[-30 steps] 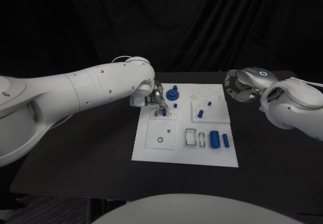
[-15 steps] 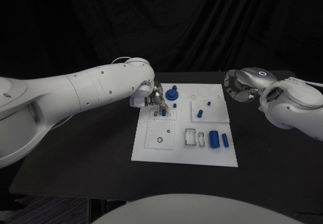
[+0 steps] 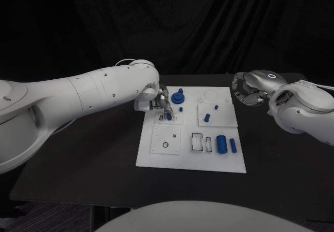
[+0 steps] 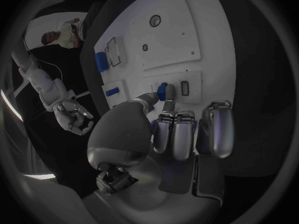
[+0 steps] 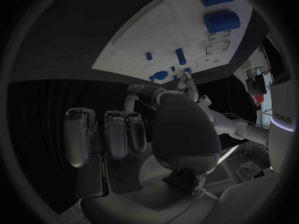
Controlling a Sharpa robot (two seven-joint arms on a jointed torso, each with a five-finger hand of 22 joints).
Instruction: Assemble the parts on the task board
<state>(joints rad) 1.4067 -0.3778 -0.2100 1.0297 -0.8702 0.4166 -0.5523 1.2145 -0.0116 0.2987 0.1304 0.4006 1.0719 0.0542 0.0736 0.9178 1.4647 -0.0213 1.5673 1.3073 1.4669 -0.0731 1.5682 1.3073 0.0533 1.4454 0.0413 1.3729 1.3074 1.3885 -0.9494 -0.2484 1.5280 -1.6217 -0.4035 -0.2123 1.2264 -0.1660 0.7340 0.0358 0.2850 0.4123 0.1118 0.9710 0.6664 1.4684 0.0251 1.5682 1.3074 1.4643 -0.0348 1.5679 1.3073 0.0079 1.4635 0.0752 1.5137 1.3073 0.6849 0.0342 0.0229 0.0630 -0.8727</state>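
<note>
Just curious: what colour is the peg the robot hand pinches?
Blue peg, clearest in the left wrist view.

Left arm (image 3: 83,99): big glossy white shell, rounded segments, small dark screw dots along casing, thin white cable loop near wrist. Right arm (image 3: 306,108): same white housing w/ pale cable along top, wrist cap grey w/ small lit ring mark. Left hand (image 4: 156,134): silver-grey metal, smooth domed back, blocky segmented fingers w/ dark seams, black connector at base. Right hand (image 5: 156,129): same silver build, dark pads.
</note>
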